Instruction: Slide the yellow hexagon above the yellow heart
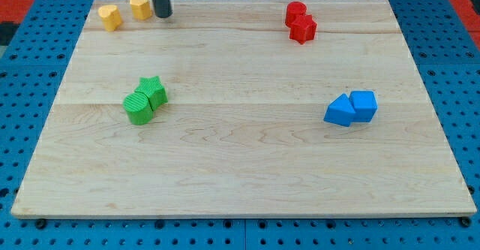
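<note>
Yellow hexagon (139,6) touches my tip (163,15); yellow heart (110,16) beside.

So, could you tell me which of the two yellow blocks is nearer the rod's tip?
The yellow hexagon, just left of my tip; the yellow heart lies farther left.

So up at the worktop's (240,175) top-left the hexagon (139,6) sat just right of the heart (110,16), my tip (163,14) right beside the hexagon's right side, with the other block pairs spread mid-left, top-right and mid-right.
</note>
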Controlling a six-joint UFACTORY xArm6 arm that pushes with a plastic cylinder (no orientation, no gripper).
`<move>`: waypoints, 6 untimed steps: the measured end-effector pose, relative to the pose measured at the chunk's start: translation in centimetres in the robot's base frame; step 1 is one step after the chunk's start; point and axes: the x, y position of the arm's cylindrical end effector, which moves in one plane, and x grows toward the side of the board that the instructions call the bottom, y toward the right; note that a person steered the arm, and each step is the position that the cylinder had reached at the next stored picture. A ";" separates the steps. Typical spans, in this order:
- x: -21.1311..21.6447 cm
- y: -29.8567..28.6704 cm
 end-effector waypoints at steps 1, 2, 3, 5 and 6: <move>-1.7 0.0; -2.6 -3.6; -2.7 -5.7; -2.5 -6.1; 1.8 -0.1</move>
